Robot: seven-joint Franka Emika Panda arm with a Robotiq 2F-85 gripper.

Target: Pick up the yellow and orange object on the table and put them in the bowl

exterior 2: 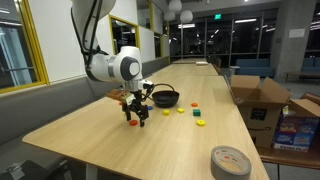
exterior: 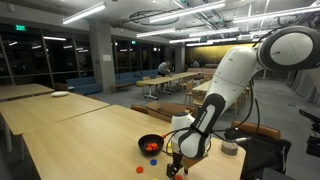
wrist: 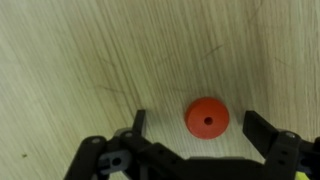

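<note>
One long pale wood table, dim hall behind, jaws wide astride orange piece

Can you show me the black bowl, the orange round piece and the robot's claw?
black bowl (exterior 2: 165, 101): exterior view, on its front outer wall.
orange round piece (wrist: 207, 115): wrist view, on its top face.
claw (exterior 2: 136, 120): exterior view, midway between its open fingertips.

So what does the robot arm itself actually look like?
The arm is smooth and white, made of thick rounded segments with bulbous joints, darker near the wrist. At its end sits a black gripper with two slim black fingers; the wrist view shows angular black linkages behind them.
</note>
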